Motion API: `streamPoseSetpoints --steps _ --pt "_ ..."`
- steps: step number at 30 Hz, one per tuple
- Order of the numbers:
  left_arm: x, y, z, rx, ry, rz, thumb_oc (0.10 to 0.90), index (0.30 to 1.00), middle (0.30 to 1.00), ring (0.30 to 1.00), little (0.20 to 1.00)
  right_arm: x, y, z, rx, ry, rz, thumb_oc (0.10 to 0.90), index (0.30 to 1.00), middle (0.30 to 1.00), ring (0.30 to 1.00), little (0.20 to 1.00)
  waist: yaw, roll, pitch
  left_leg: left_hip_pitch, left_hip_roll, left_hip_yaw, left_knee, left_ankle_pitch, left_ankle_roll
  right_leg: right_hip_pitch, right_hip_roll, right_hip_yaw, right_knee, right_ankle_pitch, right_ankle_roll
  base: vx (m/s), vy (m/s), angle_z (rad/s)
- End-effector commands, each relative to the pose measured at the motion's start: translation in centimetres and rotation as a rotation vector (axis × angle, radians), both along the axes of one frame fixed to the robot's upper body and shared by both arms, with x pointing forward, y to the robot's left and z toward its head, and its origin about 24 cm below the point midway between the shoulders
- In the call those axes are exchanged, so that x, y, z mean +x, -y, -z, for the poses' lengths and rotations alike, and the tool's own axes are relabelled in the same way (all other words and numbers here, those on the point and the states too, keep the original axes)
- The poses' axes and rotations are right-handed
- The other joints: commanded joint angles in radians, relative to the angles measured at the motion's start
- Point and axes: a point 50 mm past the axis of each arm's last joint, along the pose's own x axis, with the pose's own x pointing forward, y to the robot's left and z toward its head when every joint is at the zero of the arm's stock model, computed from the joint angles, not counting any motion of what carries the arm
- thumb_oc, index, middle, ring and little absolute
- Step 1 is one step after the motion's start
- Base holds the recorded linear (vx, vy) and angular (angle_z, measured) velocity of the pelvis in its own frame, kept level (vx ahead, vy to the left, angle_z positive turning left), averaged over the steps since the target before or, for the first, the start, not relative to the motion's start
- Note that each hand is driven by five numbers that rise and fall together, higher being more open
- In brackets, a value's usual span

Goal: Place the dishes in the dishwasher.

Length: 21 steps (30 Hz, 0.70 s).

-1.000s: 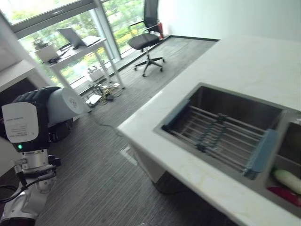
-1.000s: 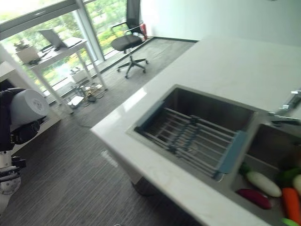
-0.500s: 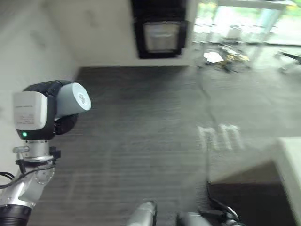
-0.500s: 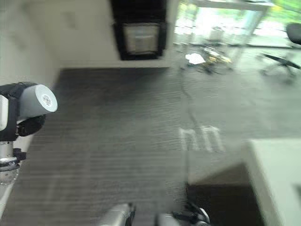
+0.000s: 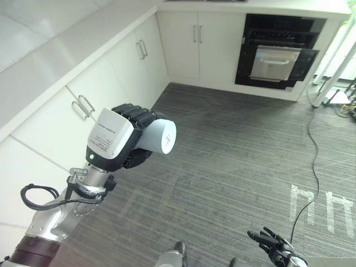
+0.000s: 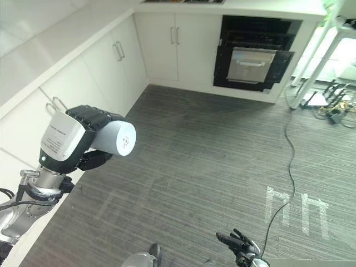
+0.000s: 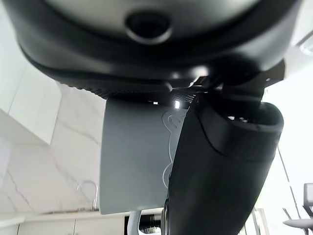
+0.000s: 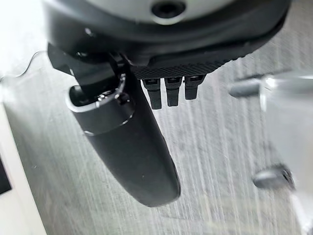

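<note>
**Holding a pale cup over the kitchen floor**

Gripping a white-grey cylindrical cup [image 5: 157, 136], the left hand [image 5: 130, 125] has its fingers wrapped round it, raised above the grey striped floor [image 5: 222, 161]. The right hand [image 5: 272, 245] hangs low, fingers spread loose. Beyond stand white cabinets [image 5: 178, 41] and a black built-in oven [image 5: 278, 53]. No print on the cup is readable.

A pale grey cup [image 5: 158, 136] (plain, cylindrical) lies on its side in the left hand [image 5: 130, 139], dark fingers curled round it; its flat round end faces the right; it is held high above the grey floor.
</note>
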Motion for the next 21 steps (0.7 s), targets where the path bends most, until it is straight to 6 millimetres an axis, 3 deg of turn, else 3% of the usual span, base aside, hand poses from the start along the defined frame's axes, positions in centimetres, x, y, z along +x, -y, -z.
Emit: streamPoseSetpoints --steps 1,9,21 --pt "0.3 0.1 -5.5 -0.051 0.226 0.041 0.4 0.3 0.3 0.3 0.3 -2.8 -0.1 0.6 0.046 -0.022 -0.01 0.8 0.9 0.9 0.9 0.9 -0.044 0.024 -0.084 -0.037 0.009 -0.033 0.114 -0.185 -0.023 -0.024 0.05 -0.059 0.086 -0.129 0.038 0.02 -0.01 -0.16" --pt "0.7 1.7 -6.9 -0.027 0.2 0.125 0.4 0.3 0.3 0.3 0.3 -3.9 -0.5 0.8 0.091 -0.025 -0.033 0.8 0.9 0.9 0.9 0.9 -0.09 0.003 -0.103 -0.009 0.019 0.011 0.114 -0.212 -0.012 -0.056 0.052 0.001 0.086 -0.111 0.064 -0.01 -0.017 -0.21" --pt "1.3 2.1 -7.7 -0.04 0.171 0.144 0.4 0.3 0.3 0.3 0.3 -5.1 -1.2 1.1 0.144 -0.032 -0.087 0.8 0.9 0.9 0.9 0.9 -0.128 -0.005 -0.112 0.013 0.027 0.043 0.114 -0.229 -0.007 -0.071 0.064 0.057 0.086 -0.098 0.074 0.03 -0.009 -0.1"
